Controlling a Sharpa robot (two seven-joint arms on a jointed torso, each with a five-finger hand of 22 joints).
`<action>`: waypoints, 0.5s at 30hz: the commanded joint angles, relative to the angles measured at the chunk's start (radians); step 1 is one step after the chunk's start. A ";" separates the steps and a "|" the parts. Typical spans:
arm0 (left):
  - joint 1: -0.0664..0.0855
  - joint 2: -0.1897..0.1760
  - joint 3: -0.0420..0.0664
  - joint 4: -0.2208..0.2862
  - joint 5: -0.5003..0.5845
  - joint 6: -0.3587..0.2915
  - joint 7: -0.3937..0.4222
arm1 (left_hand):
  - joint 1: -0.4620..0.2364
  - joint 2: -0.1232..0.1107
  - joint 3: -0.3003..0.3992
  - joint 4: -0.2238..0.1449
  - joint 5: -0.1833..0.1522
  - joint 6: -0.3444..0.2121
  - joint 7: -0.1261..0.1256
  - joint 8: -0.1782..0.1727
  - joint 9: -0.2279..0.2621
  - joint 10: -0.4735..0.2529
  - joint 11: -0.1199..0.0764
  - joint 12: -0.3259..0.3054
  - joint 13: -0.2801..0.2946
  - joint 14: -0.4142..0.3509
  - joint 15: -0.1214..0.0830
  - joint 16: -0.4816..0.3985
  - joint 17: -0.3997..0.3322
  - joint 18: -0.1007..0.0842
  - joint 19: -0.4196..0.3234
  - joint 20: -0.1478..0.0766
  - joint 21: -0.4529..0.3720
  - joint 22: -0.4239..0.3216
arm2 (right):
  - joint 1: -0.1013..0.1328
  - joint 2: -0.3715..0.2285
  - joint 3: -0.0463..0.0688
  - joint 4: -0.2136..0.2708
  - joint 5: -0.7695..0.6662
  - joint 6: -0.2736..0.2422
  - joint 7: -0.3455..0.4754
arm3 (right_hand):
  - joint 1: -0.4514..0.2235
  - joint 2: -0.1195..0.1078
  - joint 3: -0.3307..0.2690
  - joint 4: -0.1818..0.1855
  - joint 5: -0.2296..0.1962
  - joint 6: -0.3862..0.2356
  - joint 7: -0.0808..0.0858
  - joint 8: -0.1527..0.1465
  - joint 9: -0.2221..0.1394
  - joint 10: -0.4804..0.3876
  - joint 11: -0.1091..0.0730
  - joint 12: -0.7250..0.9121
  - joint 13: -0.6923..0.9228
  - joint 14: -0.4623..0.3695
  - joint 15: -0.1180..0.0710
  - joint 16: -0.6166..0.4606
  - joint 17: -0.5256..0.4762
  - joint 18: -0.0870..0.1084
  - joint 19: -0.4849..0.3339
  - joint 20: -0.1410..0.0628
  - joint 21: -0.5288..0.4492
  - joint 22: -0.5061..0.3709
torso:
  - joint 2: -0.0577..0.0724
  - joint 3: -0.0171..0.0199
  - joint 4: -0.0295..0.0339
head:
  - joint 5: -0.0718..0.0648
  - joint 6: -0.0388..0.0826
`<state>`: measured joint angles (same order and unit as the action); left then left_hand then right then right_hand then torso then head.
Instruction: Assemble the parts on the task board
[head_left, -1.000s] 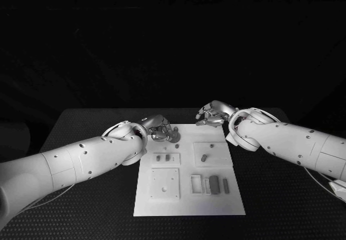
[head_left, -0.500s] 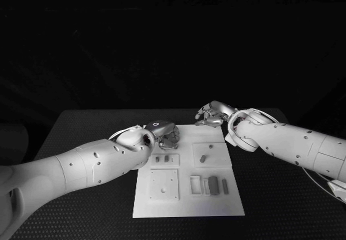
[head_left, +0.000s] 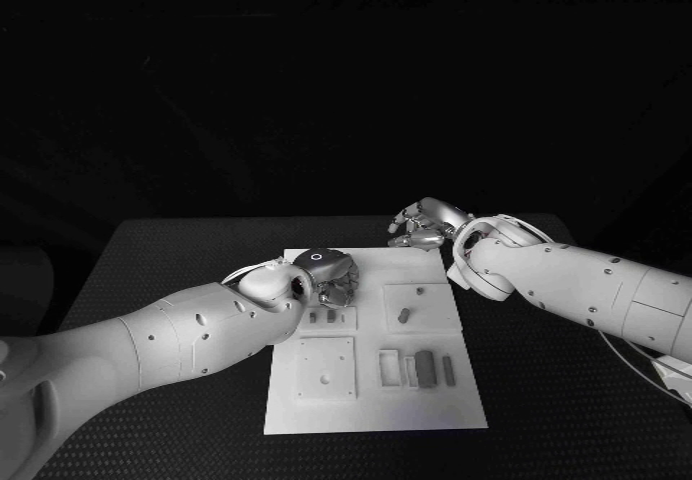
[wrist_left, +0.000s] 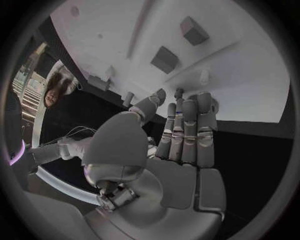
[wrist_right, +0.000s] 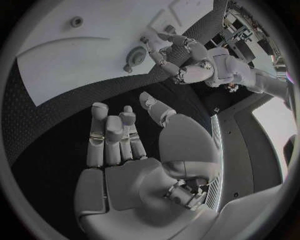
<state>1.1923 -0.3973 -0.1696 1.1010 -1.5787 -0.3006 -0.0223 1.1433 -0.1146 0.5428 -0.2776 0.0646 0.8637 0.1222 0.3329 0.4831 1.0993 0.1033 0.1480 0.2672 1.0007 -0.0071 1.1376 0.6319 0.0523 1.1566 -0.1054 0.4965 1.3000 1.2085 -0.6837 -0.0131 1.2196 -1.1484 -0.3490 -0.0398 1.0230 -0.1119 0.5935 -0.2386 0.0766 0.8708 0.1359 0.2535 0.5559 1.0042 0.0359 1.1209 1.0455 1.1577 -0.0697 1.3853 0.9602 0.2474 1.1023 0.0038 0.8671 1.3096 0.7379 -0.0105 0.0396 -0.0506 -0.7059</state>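
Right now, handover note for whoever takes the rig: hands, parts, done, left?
Left hand: low over the task board at its far left; whether it holds anything, I cannot tell.
Right hand: open, holds nothing, at the board's far right corner.
Parts: three small pieces mid-left, one in the right square, long pieces near right.
Done: cannot tell.
Left: seat the loose parts.

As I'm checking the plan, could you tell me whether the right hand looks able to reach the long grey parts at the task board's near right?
Probably yes: the right hand is open over the far edge of the task board, and only the right square lies between it and the long grey parts. The left hand is off to the other side.
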 joint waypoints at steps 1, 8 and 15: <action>-0.002 0.007 0.000 -0.005 -0.027 0.006 -0.008 | 0.002 -0.005 -0.001 0.004 -0.002 -0.004 0.001 -0.006 -0.002 0.004 0.003 -0.007 0.000 0.007 0.002 0.010 0.003 0.069 0.009 0.000 0.008 0.005 | 0.000 0.003 0.001 0.001 0.008 -0.010 0.013 | -0.005 0.002 0.005 -0.003 0.003 0.007 0.014 -0.003 -0.001 -0.004 0.001 -0.005 -0.003 -0.006 0.000 -0.006 -0.002 0.014 -0.007 -0.001 -0.006 0.011 | 0.001 0.0006 0.0020 | -0.001 -0.002; -0.007 0.010 0.000 -0.016 -0.033 -0.007 -0.011 | 0.004 -0.002 0.003 0.006 -0.001 -0.004 0.002 -0.010 -0.004 0.001 0.005 -0.017 -0.001 0.006 0.004 0.015 0.006 0.071 0.010 0.001 0.011 0.012 | 0.000 0.000 0.001 0.002 0.012 -0.013 0.017 | -0.005 0.001 0.005 -0.003 0.003 0.004 0.014 -0.004 -0.001 -0.005 0.002 -0.008 -0.006 -0.006 0.001 -0.009 -0.004 0.014 -0.008 0.000 -0.008 0.011 | -0.001 -0.0004 0.0009 | -0.002 -0.003; -0.007 0.009 0.000 -0.014 -0.033 -0.043 -0.008 | 0.010 0.002 0.009 0.005 0.003 -0.013 0.000 -0.019 -0.009 0.018 0.006 -0.020 0.004 0.018 0.005 0.030 0.012 0.080 0.023 0.002 0.021 0.024 | 0.000 0.002 0.001 0.001 0.015 -0.015 0.019 | -0.005 0.000 0.008 -0.003 0.003 -0.002 0.016 -0.007 0.002 -0.008 0.004 -0.040 -0.039 -0.016 0.002 -0.035 -0.018 0.014 -0.020 0.009 -0.028 0.005 | -0.001 0.0006 0.0019 | -0.003 -0.003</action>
<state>1.1853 -0.3908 -0.1697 1.0846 -1.6021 -0.3123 -0.0318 1.1433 -0.1146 0.5456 -0.2748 0.0647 0.8553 0.1246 0.3163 0.4752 1.1144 0.1080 0.1306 0.2696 1.0142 -0.0029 1.1650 0.6430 0.0525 1.1728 -0.1036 0.5161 1.3080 1.2085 -0.6824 -0.0130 1.2199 -1.1368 -0.3603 -0.0345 1.0230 -0.1119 0.5964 -0.2415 0.0766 0.8639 0.1428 0.2532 0.5559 0.9986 0.0413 1.0839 1.0071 1.1454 -0.0671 1.3541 0.9431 0.2476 1.0860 0.0127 0.8424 1.3096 0.7370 -0.0103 0.0408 -0.0531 -0.7095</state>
